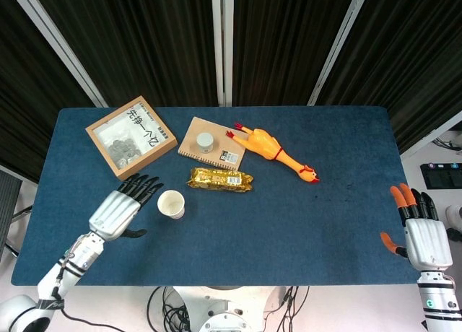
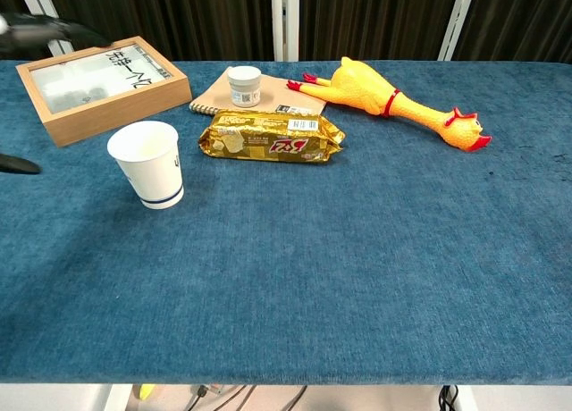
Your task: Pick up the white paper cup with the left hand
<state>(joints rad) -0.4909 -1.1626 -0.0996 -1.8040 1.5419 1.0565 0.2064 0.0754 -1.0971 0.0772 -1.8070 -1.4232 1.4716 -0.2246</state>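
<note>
The white paper cup stands upright on the blue table, left of centre, with a thin blue ring near its base. My left hand hovers just left of the cup with its black fingers spread, holding nothing; a small gap separates them from the cup. In the chest view only dark fingertips of this hand show at the left edge. My right hand is open at the table's right front corner, far from the cup.
A gold snack packet lies right behind the cup. A notebook with a small jar, a wooden framed box and a yellow rubber chicken lie further back. The blue table has bare cloth in front and to the right.
</note>
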